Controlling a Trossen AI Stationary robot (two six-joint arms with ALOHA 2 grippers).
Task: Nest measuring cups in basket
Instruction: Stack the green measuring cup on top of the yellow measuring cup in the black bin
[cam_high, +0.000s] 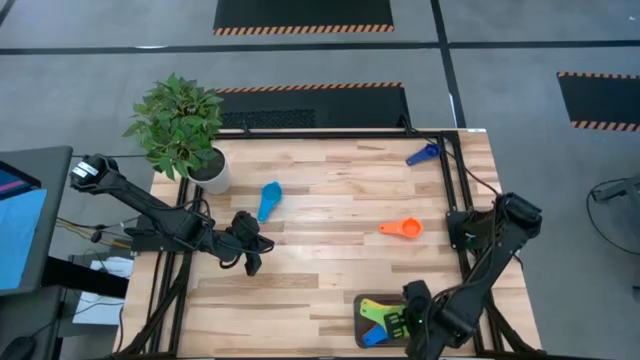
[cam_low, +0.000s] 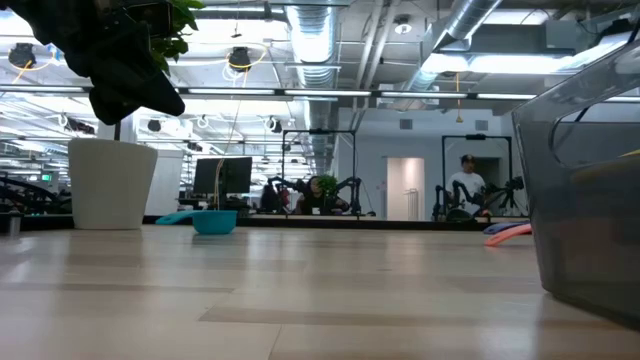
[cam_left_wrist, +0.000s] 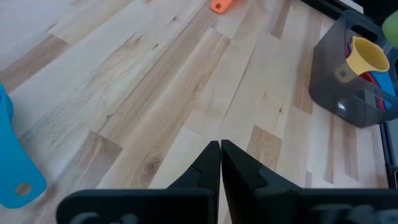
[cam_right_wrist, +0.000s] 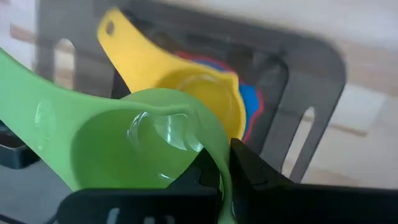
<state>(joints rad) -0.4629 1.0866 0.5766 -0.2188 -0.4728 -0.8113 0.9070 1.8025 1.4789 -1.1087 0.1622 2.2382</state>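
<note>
Two dark robot arms work over a pale wooden slatted table (cam_high: 330, 270), seen from above. Largest on it is a leafy green potted plant in a white pot (cam_high: 185, 135), standing at the far left corner. The left arm reaches in from the left edge, and the left gripper (cam_high: 252, 262) hangs over bare wood near the table's middle left; its wrist view shows the two dark fingers (cam_left_wrist: 208, 171) pressed together with nothing between them. The right arm bends in from the right edge toward the near right corner, where a dark grey rectangular basket with rounded corners (cam_high: 360, 310) sits. The right gripper (cam_right_wrist: 225, 174) is directly above that basket, its fingers clamped on the rim of a green plastic measuring cup (cam_right_wrist: 134, 146). Below the green cup, inside the basket, a yellow measuring cup (cam_right_wrist: 186, 93) lies nested in a blue cup (cam_right_wrist: 250, 99), which lies within a red one (cam_right_wrist: 259, 115).

Three cups lie loose on the table. A light blue measuring cup (cam_high: 270, 199) rests just right of the plant. An orange measuring cup (cam_high: 402, 228) lies right of centre. A dark blue measuring cup (cam_high: 422, 154) sits near the far right corner.
</note>
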